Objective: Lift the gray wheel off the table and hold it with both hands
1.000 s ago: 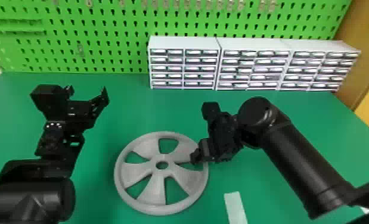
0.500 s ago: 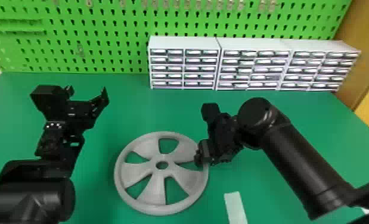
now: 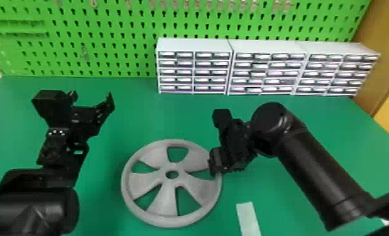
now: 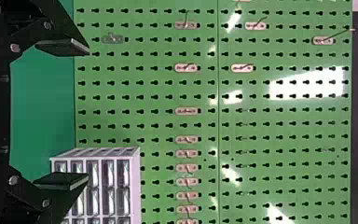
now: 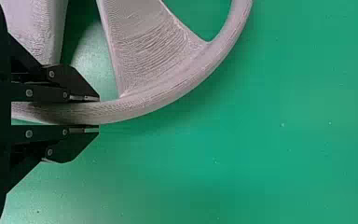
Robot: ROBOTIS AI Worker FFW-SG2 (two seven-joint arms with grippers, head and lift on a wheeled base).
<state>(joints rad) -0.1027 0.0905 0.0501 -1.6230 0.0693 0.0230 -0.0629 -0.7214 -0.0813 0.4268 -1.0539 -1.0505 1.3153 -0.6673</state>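
Note:
The gray wheel (image 3: 161, 207) lies flat on the green table (image 3: 134, 109), its spokes and centre hole facing up. At its right edge, my right gripper (image 3: 215, 163) has the rim between its fingers. The right wrist view shows that gripper (image 5: 99, 113) shut on the rim of the wheel (image 5: 142, 105), one finger on each side. My left gripper (image 3: 92, 96) is beyond and to the left of the wheel, apart from it. Nothing is between the open fingers of the left gripper (image 4: 87, 114) in its wrist view.
White drawer cabinets (image 3: 193, 45) stand along the back of the table, against a green pegboard (image 3: 115, 22). A pale strip (image 3: 248, 218) lies on the table to the wheel's lower right.
My right gripper's fingers have drawn together onto the wheel's rim. The wheel and my left arm look the same as before.

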